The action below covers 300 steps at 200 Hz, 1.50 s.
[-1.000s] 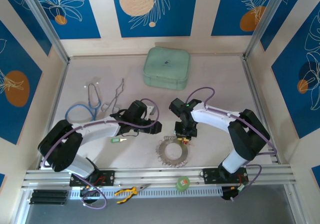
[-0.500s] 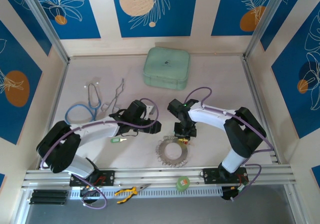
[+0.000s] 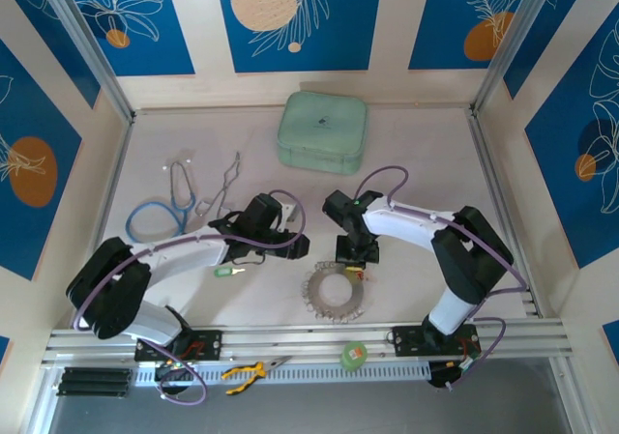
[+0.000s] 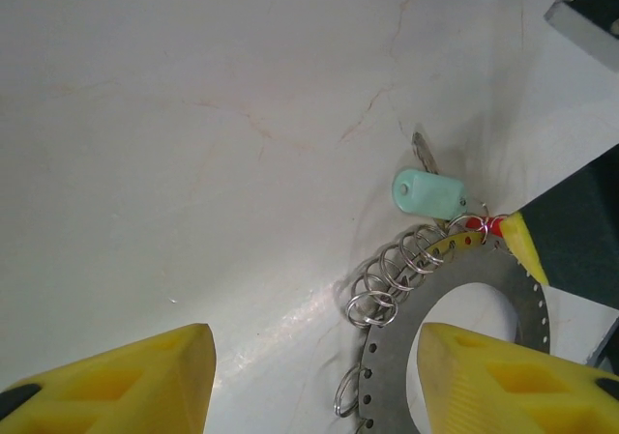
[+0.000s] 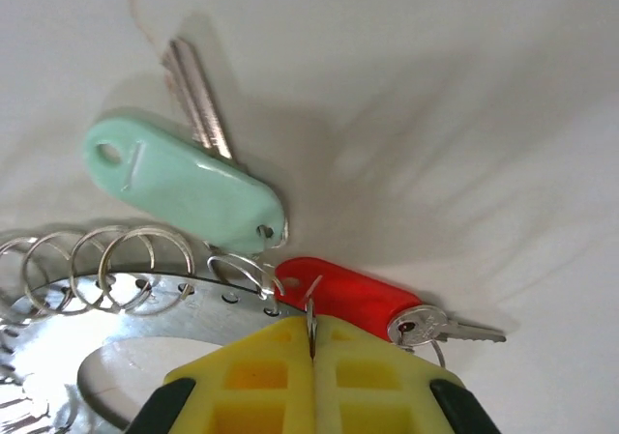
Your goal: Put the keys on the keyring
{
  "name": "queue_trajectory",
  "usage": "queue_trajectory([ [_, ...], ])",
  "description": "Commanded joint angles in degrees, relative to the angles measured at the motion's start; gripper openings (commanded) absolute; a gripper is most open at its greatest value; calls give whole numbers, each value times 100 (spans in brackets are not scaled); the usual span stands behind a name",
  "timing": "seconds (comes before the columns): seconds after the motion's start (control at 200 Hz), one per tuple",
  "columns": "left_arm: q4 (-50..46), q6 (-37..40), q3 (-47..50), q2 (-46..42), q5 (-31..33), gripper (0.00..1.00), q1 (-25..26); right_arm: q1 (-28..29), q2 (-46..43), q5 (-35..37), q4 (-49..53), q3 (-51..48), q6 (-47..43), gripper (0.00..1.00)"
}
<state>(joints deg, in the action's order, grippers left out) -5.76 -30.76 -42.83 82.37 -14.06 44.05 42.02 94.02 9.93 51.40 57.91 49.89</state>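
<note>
Top external: keyring (image 3: pixel 336 295) lies flat on the table (image 3: pixel 426 154), near the front edge and between the arms. Right gripper (image 3: pixel 355 256) sits at its far rim. Left gripper (image 3: pixel 296 246) is just left of that. A loose green key (image 3: pixel 229 272) lies well apart, further left.

Left wrist: yellow fingers (image 4: pixel 126 386) stand apart, gripping nothing. Mint key (image 4: pixel 428 193) and red key (image 4: pixel 476 225) lie at the keyring's rim.

Right wrist: fingers (image 5: pixel 261 376) are pressed together, pinching a thin wire loop (image 5: pixel 310 313) beside the red key. Mint key rests against the rim.
</note>
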Motion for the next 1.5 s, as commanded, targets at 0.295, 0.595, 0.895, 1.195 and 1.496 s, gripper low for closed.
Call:
queue_trajectory([
  [0.295, -65, 136, 76, -495, 610, 56, 25, -284, 650, -521, -1039, 1117, -1188, 0],
  [0.595, 5, 34, 299, -732, 721, 56, 26, -298, 1207, -702, -1258, 1518, -1253, 27],
  [0.895, 236, 81, 389, -754, 655, 56, 24, -649, -435, -203, -667, 238, -620, 36],
  [1.195, 297, 118, 347, -735, 614, 56, 25, -399, -378, -117, -519, -129, -20, 48],
  [1.496, 224, 139, 408, -912, 712, 56, 30, -171, 154, 393, -228, 200, -5, 48],
])
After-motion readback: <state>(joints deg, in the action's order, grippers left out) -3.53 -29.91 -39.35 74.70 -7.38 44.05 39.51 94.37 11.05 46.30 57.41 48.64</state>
